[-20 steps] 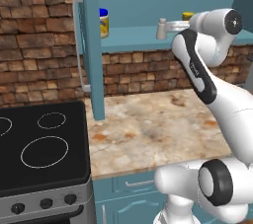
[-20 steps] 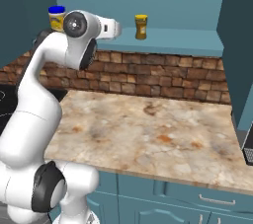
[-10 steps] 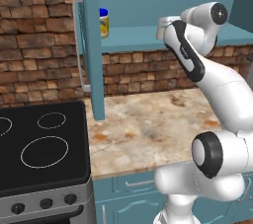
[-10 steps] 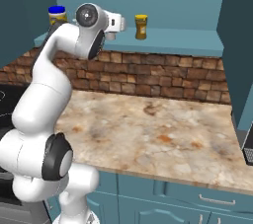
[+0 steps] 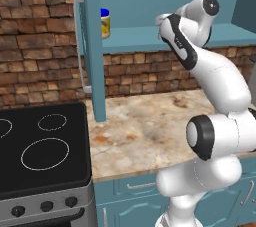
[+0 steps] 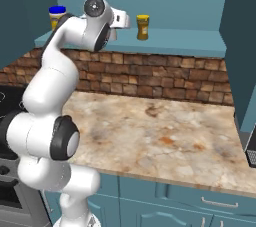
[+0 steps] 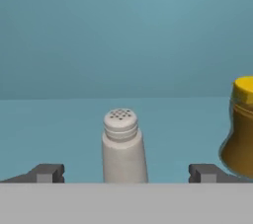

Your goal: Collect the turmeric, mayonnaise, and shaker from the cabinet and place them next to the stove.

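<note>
On the teal cabinet's shelf [image 7: 59, 129] the small whitish shaker [image 7: 123, 146] stands upright, straight ahead of my gripper [image 7: 126, 173]. The gripper is open, one fingertip [image 7: 47, 172] on each side of the shaker, touching nothing. The yellow-orange turmeric jar [image 7: 241, 129] stands just right of the shaker, also seen in the right base view as turmeric [image 6: 143, 26]. The blue-lidded mayonnaise [image 5: 105, 22] sits at the shelf's left end, behind the narrow cabinet door [image 5: 92, 46]. The black stove [image 5: 45, 146] is at lower left.
A mottled stone counter [image 5: 140, 131] lies right of the stove, in front of the brick back wall [image 6: 165, 76], below the shelf. A dark appliance edge [image 6: 251, 151] shows at the counter's far right. My own arm [image 5: 215, 71] rises in front of the shelf.
The hand has swung in toward the shelf, leftward in the left base view, and now hides the shaker there. The jars have not moved and the gripper stays open.
</note>
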Tool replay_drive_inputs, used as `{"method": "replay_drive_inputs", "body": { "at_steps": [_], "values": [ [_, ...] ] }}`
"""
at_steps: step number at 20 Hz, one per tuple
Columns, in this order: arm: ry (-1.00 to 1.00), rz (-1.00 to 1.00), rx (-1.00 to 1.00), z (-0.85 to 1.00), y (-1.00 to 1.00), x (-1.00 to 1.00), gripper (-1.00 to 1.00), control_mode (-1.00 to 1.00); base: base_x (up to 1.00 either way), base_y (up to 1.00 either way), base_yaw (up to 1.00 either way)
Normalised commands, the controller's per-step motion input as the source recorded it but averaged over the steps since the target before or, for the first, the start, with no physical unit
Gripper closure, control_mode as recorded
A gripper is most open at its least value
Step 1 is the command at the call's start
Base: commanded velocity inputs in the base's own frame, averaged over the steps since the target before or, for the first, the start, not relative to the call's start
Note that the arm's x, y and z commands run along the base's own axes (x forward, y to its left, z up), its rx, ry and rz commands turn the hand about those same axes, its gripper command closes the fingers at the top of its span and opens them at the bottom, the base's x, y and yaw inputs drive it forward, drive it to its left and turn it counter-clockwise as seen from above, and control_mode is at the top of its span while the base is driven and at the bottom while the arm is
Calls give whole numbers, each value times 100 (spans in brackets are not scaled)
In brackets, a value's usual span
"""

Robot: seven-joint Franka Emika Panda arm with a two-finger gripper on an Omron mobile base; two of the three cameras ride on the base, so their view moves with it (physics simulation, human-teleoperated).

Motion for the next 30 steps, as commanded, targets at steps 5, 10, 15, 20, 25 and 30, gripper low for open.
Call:
{"method": "replay_drive_inputs", "body": {
  "at_steps": [5, 10, 15, 20, 25, 30],
  "values": [
    [9, 0, 0, -14, 2, 29, -100, -100, 0, 0, 0],
    [9, 1, -1, -17, 5, 25, -100, -100, 0, 0, 0],
    [12, 2, -2, -18, 12, 29, -100, -100, 0, 0, 0],
    [6, 2, 0, -10, 2, 20, 100, -100, 0, 0, 0],
    [-1, 0, 0, 0, 0, -11, 100, -100, 0, 0, 0],
    [-6, 2, 0, 0, 0, -68, 100, -100, 0, 0, 0]
  ]
}}
